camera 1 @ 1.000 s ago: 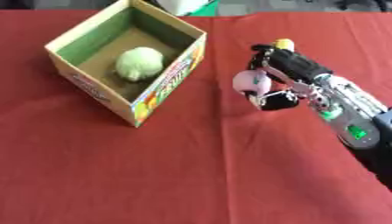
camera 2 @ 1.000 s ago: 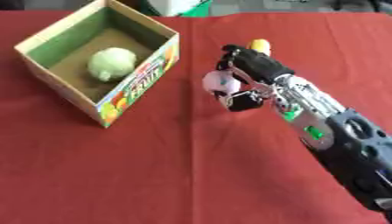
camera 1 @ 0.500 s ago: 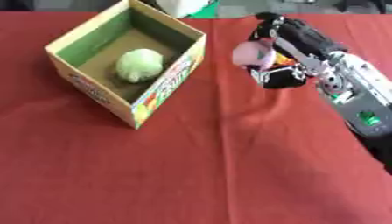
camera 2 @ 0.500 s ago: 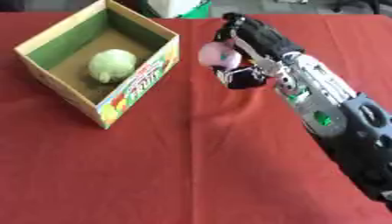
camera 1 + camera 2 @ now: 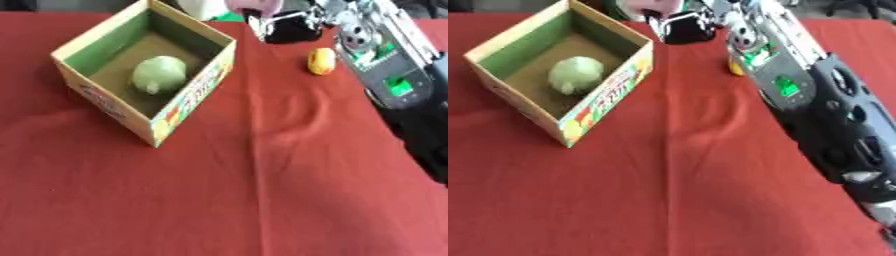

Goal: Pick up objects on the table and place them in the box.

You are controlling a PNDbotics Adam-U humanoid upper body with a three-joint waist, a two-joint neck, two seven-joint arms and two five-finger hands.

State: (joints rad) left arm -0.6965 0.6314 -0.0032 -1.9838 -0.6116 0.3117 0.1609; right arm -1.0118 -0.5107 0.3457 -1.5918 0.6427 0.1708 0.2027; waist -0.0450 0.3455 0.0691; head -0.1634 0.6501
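A pink ball (image 5: 254,5) sits at the top edge of the view, pinched in the right hand (image 5: 289,27), whose black fingers curl under and round it. Only the ball's lower part shows; rest is cut off by the frame. It is held up in the air, not on the table.

The box (image 5: 188,107) lies to the hand's left and a bit nearer the robot, w/ its open top facing up. Its near-right corner rim is just beside the hand in the view, but the ball looks to be beyond the far-right wall, not yet over the opening. So the move that matters, by my reading: carry the ball left and toward the robot until it hangs over the box floor, then let go. Box's long axis runs diagonally, far-right to near-left.

Inside the box: a pale green ball (image 5: 159,74) resting on the brown floor, approx. centre, leaving bare floor around it.

A small yellow thing (image 5: 321,61) lies on the red cloth (image 5: 262,190), right of the box and just below the hand, beside the forearm. Prob. next to be picked; right hand is the nearer one.

Left hand: not visible in either view.
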